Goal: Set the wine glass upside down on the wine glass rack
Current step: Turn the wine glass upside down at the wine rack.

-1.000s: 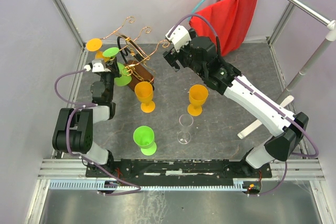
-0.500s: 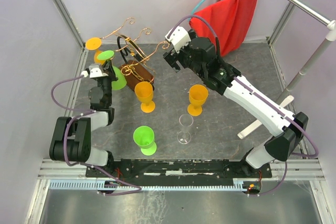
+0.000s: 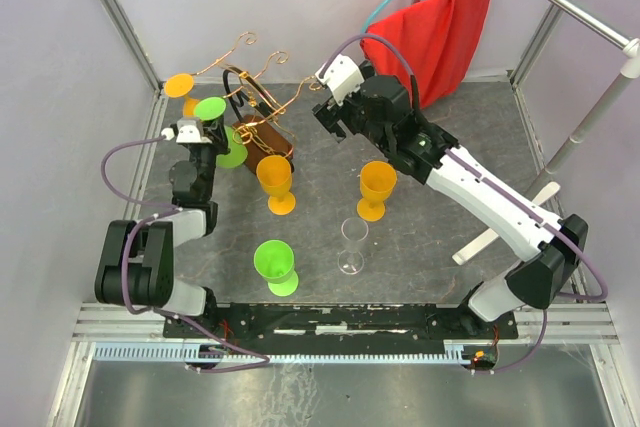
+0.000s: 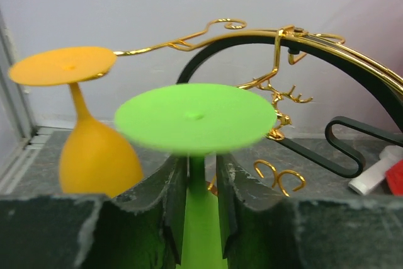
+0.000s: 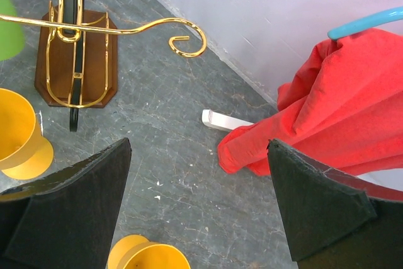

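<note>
A green wine glass [image 3: 212,107] hangs upside down at the left side of the wine glass rack [image 3: 262,137], foot up, beside a copper wire arm [image 4: 252,36]. In the left wrist view its stem [image 4: 196,174] stands between the fingers of my left gripper [image 4: 200,165]. The left finger lies against the stem and a narrow gap shows at the right finger. An orange glass [image 4: 94,155] hangs upside down on the arm to the left. My right gripper [image 3: 335,112] hovers open and empty to the right of the rack, above the table.
Two orange glasses [image 3: 275,182] [image 3: 377,187], a green one [image 3: 274,265] and a clear one [image 3: 352,245] stand upright on the table. A red cloth [image 3: 440,32] hangs at the back right, and a white bar [image 3: 505,217] lies at the right.
The left gripper and the green glass shifted slightly at the rack's left arm, and its jaws eased apart a little. The right arm has barely moved.
</note>
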Robot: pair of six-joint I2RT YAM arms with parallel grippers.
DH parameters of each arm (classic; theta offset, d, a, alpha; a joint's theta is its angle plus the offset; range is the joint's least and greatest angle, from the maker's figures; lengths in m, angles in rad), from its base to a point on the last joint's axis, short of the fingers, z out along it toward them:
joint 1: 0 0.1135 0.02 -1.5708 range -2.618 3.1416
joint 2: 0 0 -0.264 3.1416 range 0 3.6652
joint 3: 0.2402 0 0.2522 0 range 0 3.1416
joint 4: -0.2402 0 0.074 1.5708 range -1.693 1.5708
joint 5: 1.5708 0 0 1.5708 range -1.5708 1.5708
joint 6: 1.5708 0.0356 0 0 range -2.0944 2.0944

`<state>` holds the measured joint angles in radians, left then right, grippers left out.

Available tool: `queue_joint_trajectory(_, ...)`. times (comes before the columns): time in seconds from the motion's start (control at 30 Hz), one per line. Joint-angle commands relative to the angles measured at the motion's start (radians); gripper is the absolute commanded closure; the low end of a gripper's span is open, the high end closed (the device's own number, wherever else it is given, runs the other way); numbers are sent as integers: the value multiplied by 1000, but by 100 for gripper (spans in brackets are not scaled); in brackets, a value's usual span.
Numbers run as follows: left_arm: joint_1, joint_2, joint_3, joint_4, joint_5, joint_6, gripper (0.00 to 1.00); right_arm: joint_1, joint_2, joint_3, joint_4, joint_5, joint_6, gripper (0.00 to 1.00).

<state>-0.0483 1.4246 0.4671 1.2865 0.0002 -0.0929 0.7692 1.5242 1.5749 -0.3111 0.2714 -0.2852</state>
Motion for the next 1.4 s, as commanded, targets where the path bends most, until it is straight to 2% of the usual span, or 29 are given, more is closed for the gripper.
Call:
queue_joint_trajectory(0.0, -7, 43, 46, 84, 55, -42, 63, -5, -52, -3, 20, 33, 7, 3)
queue_joint_trajectory(0.17, -7, 37, 37, 84, 48, -43, 53, -5, -55, -1, 9, 44, 9, 3)
queue_joint_trajectory(0.27, -7, 6, 11, 61, 26, -22, 38, -5, -50, 3, 3, 48, 13, 3)
queue_joint_trajectory(0.37, -7, -46, -18, 10, -1, 2, 30, -7, -46, 6, -3, 52, 14, 3)
queue_joint_trajectory(0.57, -7, -179, -77, -156, -75, 26, 21, -10, -37, 19, -23, 77, 23, 4)
queue_joint_trajectory(0.73, -7, -311, -93, -368, -46, 24, 16, -19, -53, -5, 1, 141, 43, 4)
queue_joint_trajectory(0.83, -7, -396, -85, -511, -36, 14, 15, -45, -41, 10, -39, 153, 86, 5)
queue_joint_trajectory(0.97, -6, -528, -9, -774, -43, 32, 15, -113, -39, 13, -141, 175, 216, 11)
queue_joint_trajectory(1.13, -5, -644, 137, -1048, -89, 93, 10, -184, -98, -82, -237, 107, 344, 9)
queue_joint_trajectory(1.23, -5, -663, 241, -1160, -95, 95, 9, -189, -128, -126, -305, 58, 388, 9)
queue_joint_trajectory(1.37, -5, -625, 374, -1195, -69, 50, 8, -189, -171, -169, -379, -25, 444, 10)
